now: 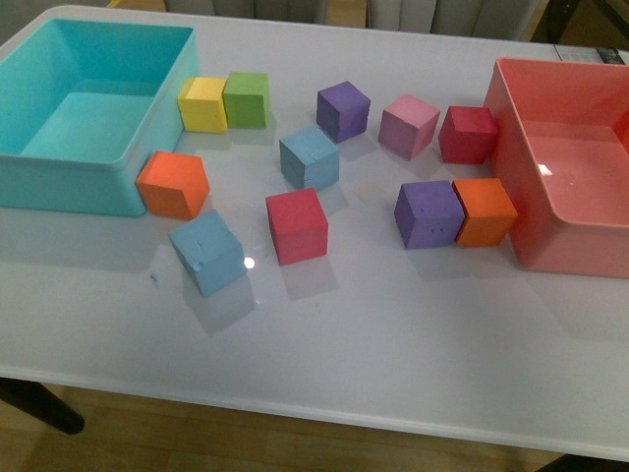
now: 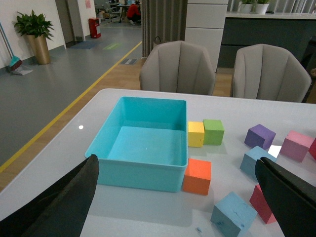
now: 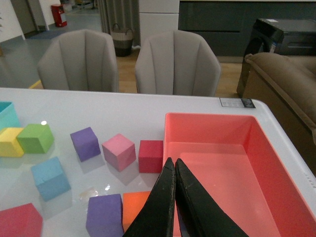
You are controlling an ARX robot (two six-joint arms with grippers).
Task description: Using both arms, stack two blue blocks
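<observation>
Two sky-blue blocks lie apart on the white table. One blue block (image 1: pixel 206 253) sits near the front left, tilted; it also shows in the left wrist view (image 2: pixel 233 215). The other blue block (image 1: pixel 309 156) sits mid-table; it shows in the left wrist view (image 2: pixel 255 160) and the right wrist view (image 3: pixel 50 177). Neither arm shows in the front view. My left gripper (image 2: pixel 177 197) is open and empty, raised above the table before the teal bin. My right gripper (image 3: pixel 174 165) is shut and empty, raised and held back short of the red bin.
A teal bin (image 1: pixel 59 177) stands at the left and a red bin (image 1: pixel 521 216) at the right. Orange (image 1: pixel 173 184), yellow (image 1: pixel 202 103), green (image 1: pixel 247 98), red (image 1: pixel 297 225), purple (image 1: pixel 428 213) and pink (image 1: pixel 409 125) cubes are scattered between them. Chairs stand beyond the table.
</observation>
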